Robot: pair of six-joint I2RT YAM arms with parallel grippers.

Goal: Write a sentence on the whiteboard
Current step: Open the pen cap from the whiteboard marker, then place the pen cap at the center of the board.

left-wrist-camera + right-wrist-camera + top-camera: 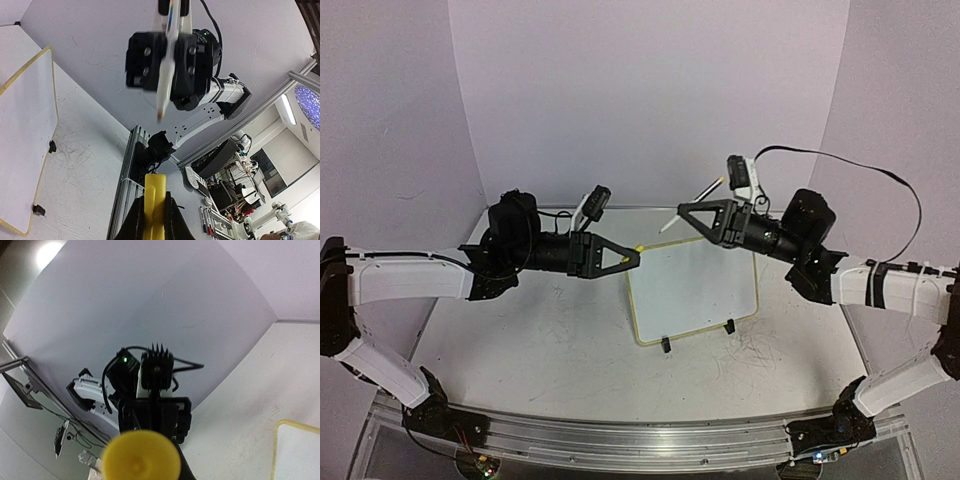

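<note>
The whiteboard point(692, 290) lies on the table between the arms, with a yellow-green rim and two black clip feet. Its face looks blank, and the sentence is not in view. My right gripper point(682, 210) hovers over the board's far edge, shut on a white marker point(713, 188) that slants down to the left. In the left wrist view the marker point(165, 85) points tip-down. Its yellow rear end point(141, 456) fills the bottom of the right wrist view. My left gripper point(632, 256) faces it from the left, shut on a yellow cap point(154, 192).
The scuffed white tabletop point(540, 340) is walled in by pale panels at the back and sides. An aluminium rail point(640, 440) runs along the near edge. A black cable point(880, 175) loops above the right arm.
</note>
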